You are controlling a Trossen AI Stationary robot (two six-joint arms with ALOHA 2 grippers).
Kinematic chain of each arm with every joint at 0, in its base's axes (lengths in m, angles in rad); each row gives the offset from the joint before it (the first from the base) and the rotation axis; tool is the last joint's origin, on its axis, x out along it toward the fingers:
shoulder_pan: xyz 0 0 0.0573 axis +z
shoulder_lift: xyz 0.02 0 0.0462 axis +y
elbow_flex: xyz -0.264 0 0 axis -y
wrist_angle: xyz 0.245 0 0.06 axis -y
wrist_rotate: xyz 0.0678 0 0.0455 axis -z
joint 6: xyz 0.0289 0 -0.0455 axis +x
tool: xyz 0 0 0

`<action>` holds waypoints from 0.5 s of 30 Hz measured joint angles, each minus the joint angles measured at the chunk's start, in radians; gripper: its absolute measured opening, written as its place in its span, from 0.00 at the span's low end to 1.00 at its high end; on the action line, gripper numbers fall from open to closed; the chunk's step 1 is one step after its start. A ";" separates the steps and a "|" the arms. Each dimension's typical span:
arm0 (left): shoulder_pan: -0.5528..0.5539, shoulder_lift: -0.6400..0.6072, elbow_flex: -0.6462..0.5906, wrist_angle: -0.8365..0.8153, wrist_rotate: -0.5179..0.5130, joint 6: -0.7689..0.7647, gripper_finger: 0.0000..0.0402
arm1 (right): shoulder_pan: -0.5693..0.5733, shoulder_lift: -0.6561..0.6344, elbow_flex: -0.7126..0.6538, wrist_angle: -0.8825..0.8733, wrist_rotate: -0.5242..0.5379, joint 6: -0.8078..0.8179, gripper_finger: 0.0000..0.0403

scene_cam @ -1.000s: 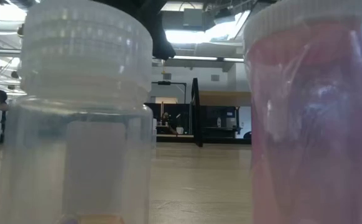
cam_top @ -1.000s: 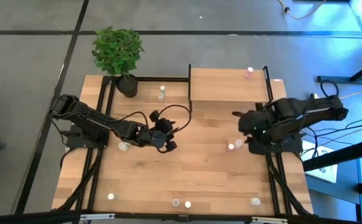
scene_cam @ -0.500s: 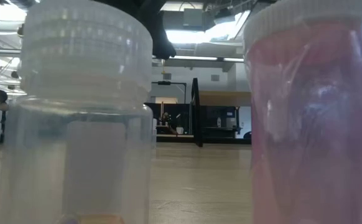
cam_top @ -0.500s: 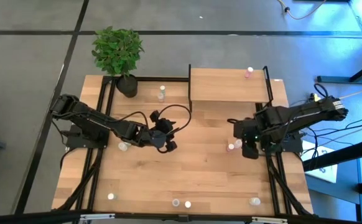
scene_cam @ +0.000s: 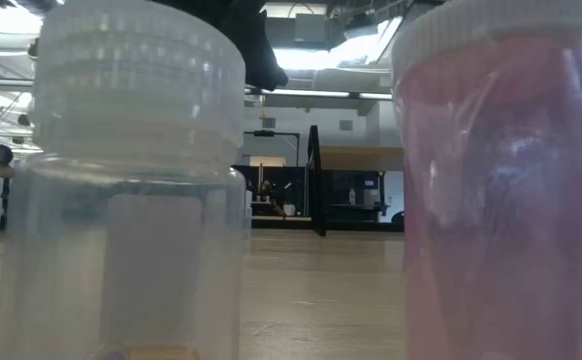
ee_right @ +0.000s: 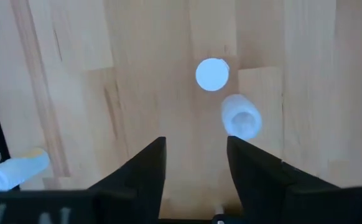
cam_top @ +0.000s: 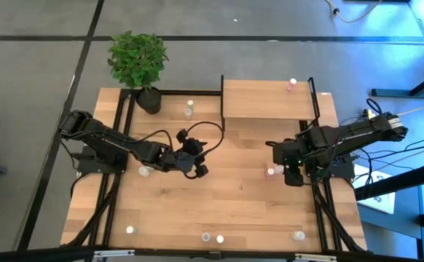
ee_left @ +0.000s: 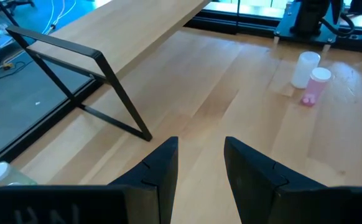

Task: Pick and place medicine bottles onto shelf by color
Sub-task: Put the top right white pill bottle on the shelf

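Two small medicine bottles stand side by side on the table's right middle, one white (ee_left: 306, 68), one pink. My right gripper (ee_right: 196, 148) hangs open above them, pointing down, and both bottles (ee_right: 213, 74) (ee_right: 241, 121) show just beyond its fingertips; it (cam_top: 279, 159) touches neither. My left gripper (ee_left: 199, 149) waits open over the table's middle (cam_top: 201, 164) with nothing between its fingers. The light-wood shelf (cam_top: 267, 98) stands at the far right, with one pink bottle (cam_top: 292, 85) on its far right corner.
Other bottles stand scattered: two at the far middle (cam_top: 189, 109), one under the left arm (cam_top: 144, 171), several along the near edge (cam_top: 206, 237) (cam_top: 298, 235) (cam_top: 130, 230). A potted plant (cam_top: 138, 62) stands at the far left corner.
My right gripper has come down toward the two bottles at the table's right middle, still pointing down and still open. The bottles have stayed where they were.
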 joint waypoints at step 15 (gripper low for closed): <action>0.000 0.000 0.000 0.001 0.000 0.007 0.31 | 0.000 0.000 0.000 0.022 0.056 0.050 0.38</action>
